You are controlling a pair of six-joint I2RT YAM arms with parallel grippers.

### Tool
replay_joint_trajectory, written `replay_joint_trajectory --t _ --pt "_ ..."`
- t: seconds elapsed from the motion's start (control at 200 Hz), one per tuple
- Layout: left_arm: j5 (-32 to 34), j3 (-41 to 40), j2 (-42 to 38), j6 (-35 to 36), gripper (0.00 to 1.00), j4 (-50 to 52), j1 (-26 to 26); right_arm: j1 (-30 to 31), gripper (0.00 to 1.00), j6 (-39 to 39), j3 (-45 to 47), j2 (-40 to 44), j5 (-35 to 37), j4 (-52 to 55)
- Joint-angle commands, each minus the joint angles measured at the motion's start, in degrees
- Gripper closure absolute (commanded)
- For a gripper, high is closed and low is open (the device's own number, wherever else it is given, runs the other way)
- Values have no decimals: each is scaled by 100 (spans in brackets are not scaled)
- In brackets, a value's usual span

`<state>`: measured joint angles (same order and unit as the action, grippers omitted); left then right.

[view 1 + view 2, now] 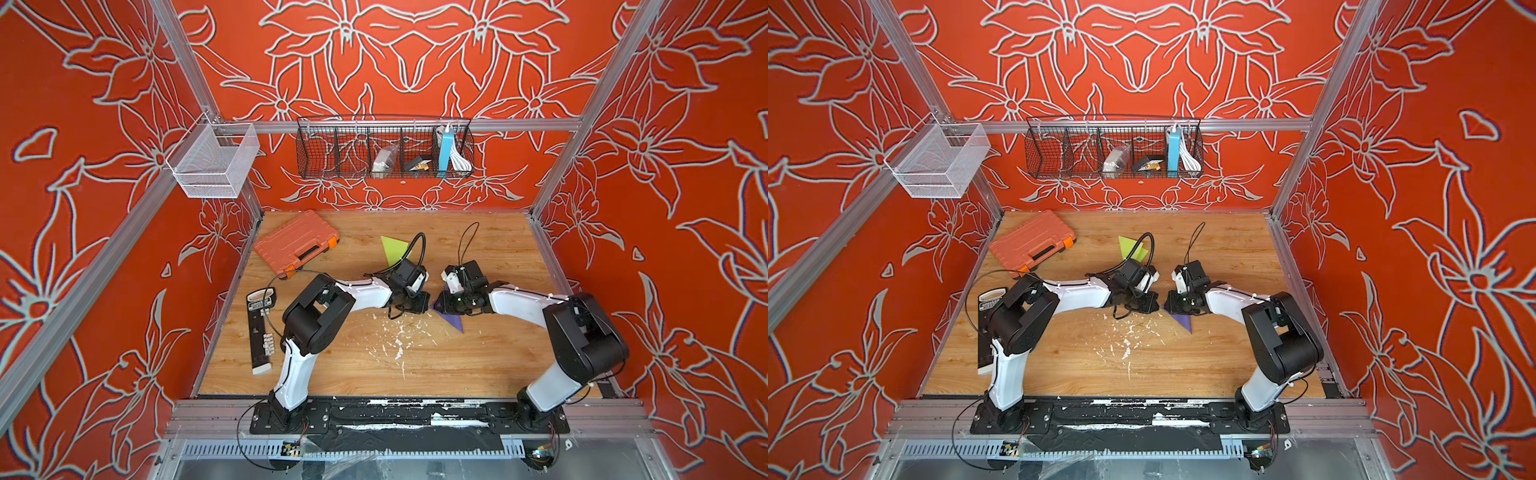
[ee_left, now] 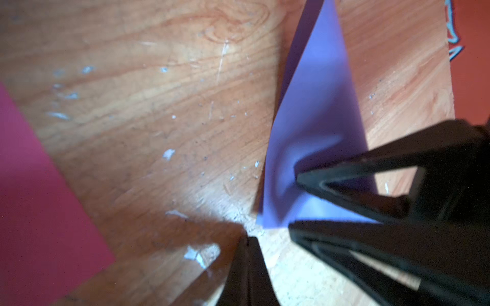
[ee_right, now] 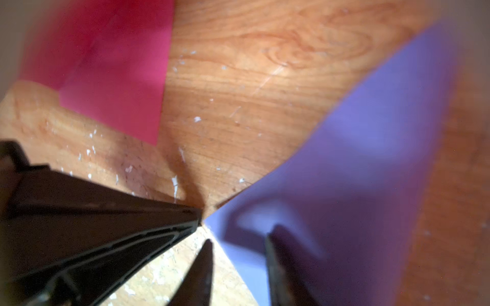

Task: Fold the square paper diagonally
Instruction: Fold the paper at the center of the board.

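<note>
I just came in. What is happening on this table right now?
Two robot tools meet over a purple paper near the middle of the table. The paper looks already folded into a triangle. The right tool stands open, one finger resting on the paper near its corner. The left tool is shut, its tip just beside that corner.

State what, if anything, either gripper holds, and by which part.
Nothing is held. The left gripper is shut and empty beside a corner of the purple paper; the right gripper, jaws open, straddles that corner.
</note>
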<state>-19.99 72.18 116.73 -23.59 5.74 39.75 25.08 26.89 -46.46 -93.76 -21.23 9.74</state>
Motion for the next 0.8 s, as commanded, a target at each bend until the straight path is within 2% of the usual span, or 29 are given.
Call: replay_joint_trajectory --t 0.0,0.205,0.455,0.796 --pt "177 -151 -174 82 100 338 2 14 79 18 -83 -142 144 344" --pt "-199 -163 -452 -21 100 38 24 14 100 -18 -92 -208 198 415" --pt "-442 3 -668 -233 100 -37 116 20 100 17 -106 -280 173 407" --pt "-682 270 -27 -433 100 -156 147 17 100 96 -49 -257 124 389"
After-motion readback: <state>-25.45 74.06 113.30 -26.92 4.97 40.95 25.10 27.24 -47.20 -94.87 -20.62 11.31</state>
